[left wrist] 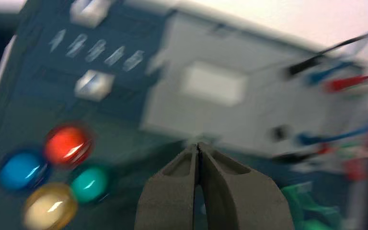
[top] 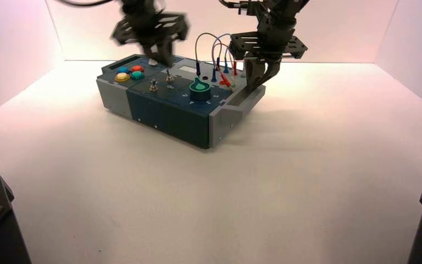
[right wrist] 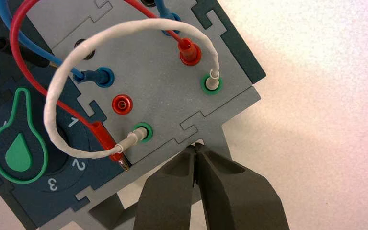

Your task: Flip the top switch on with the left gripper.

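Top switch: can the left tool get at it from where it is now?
Probably yes. The left tool, shut, hangs just above and behind the top switch with nothing between them. The right tool sits off at the box's wire end, and the wires arch well clear.

The box's (right wrist: 230,67) dark panel reads "On" at one edge; the numerals 1, 2 and 3 ring the green knob (right wrist: 18,139).
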You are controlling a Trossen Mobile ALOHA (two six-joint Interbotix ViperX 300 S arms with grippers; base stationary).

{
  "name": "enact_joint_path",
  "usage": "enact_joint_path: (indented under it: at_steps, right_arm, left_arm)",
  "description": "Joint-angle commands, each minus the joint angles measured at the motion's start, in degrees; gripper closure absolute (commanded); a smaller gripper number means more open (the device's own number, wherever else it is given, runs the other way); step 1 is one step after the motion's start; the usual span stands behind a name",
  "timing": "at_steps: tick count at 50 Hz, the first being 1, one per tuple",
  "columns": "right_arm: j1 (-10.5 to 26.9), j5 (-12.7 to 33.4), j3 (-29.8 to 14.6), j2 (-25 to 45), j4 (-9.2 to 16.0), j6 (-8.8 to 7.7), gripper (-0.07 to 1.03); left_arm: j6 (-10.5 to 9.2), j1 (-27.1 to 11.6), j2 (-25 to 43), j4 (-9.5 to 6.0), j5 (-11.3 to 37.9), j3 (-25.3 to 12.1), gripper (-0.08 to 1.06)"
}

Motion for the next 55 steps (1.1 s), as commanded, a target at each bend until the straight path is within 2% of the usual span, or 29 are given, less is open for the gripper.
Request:
enact_joint_path:
  at_steps: [1, 14, 23, 36, 55]
  right_arm:
    - [0.18, -0.35, -1.05, -0.44, 0.18, -0.09, 0.98]
    - [-0.35, -0.35, -0.97, -0.35, -0.26, -0.18, 0.98]
    - [-0.35, -0.35, -1.14, -0.44, -0.18, -0.09, 0.98]
    - [-0.35, -0.18, -1.14, -0.35, -0.26, -0.09, 0.98]
    - [-0.35, 0.09, -1.14, -0.35, -0.26, -0.09, 0.98]
  left_arm:
    - [-0.09, -0.97, -1.58, -0.09, 0.35, -2.11, 1.01]
    - [-0.26, -0.79, -1.85, 0.09, 0.44, -2.02, 1.01]
    - [-0.09, 0.7, -1.76, 0.88, 0.44, -1.76, 1.01]
    - [0.18, 3.6, -1.23, 0.88, 0.0, -0.26, 1.01]
    - [0.44, 5.01, -0.53, 1.41, -0.18, 0.26, 1.01]
